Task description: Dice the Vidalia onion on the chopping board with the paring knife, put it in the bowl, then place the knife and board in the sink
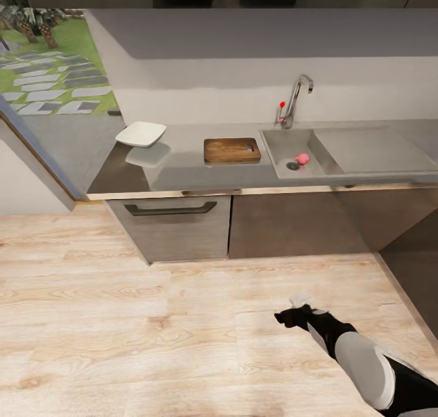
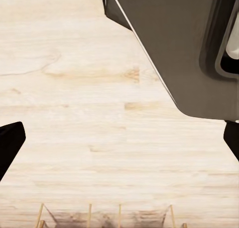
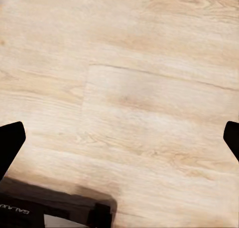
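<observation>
Head view: the worktop (image 1: 201,176), a glossy dark grey slab, runs across the middle of the frame above dark cabinet fronts (image 1: 176,225); the sink (image 1: 365,152) is set into its right part, with the chrome tap (image 1: 297,97) and its red knob behind the basin; the Vidalia onion (image 1: 302,158), small and pinkish, lies in the basin just beside the round drain (image 1: 293,166); the chopping board (image 1: 232,150) lies flat on the worktop just left of the sink, its handle slot toward the sink; the bowl (image 1: 141,134), white and squarish, sits well left of the board near the worktop's left end; I cannot make out a knife; the light wooden floor (image 1: 121,319) fills the lower half; the right arm (image 1: 359,359) reaches in from the lower right, its dark end over the floor.

Left wrist view: the left gripper (image 2: 119,148) is spread wide, its dark fingertips (image 2: 10,143) at the two side edges of the frame, nothing between them; wooden floor lies below, a dark part of the robot's body (image 2: 184,53) in the upper right.

Right wrist view: the right gripper (image 3: 119,143) is likewise spread wide and holds nothing; floor planks lie beneath it; a dark part of the robot's base (image 3: 45,208) shows at the lower left.
</observation>
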